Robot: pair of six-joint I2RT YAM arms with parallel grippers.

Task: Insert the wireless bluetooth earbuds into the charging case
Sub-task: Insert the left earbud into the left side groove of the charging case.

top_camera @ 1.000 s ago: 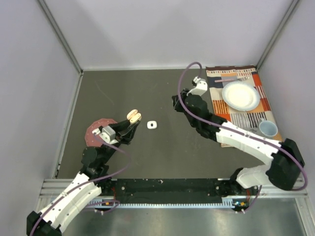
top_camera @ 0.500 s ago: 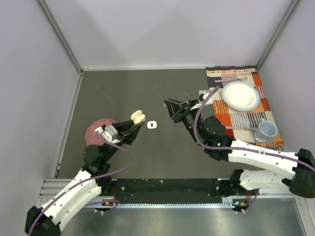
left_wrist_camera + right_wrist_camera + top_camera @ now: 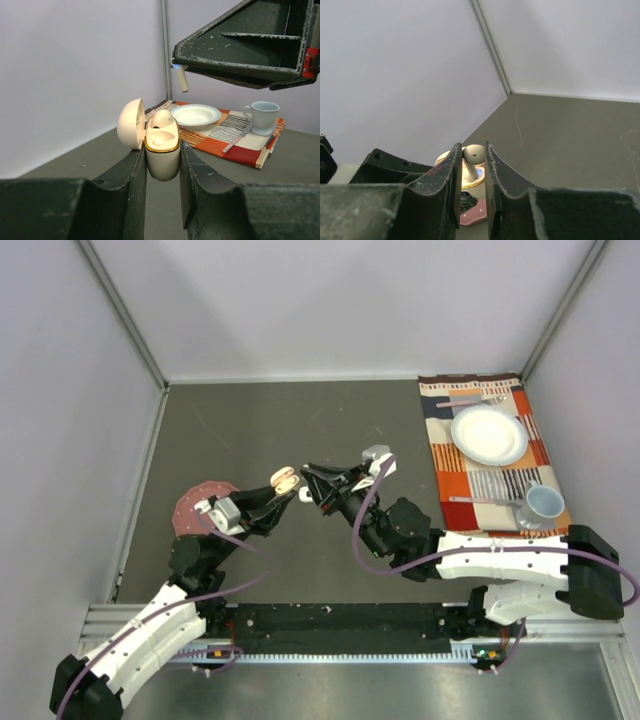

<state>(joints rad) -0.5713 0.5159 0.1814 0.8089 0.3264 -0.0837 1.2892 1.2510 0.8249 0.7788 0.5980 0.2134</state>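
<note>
My left gripper (image 3: 281, 492) (image 3: 162, 149) is shut on the pale peach charging case (image 3: 285, 480) (image 3: 162, 161) and holds it upright. The lid (image 3: 131, 123) is swung open to the left. One peach earbud (image 3: 162, 119) sits in a slot, and the slot beside it is empty. My right gripper (image 3: 309, 483) (image 3: 471, 148) is shut on another pale earbud (image 3: 473, 154), stem pointing down. In the left wrist view that stem (image 3: 183, 80) hangs from the right gripper just above and right of the open case (image 3: 470, 179), not touching it.
A dark red round disc (image 3: 193, 506) lies under the left arm. At the right, a striped placemat (image 3: 487, 472) carries a white plate (image 3: 488, 434), a pale blue cup (image 3: 545, 502) and cutlery (image 3: 478, 500). Grey walls enclose the dark table.
The right arm has swung left across the middle of the table, bringing its earbud over the case. The left gripper has moved the case slightly to the right.
</note>
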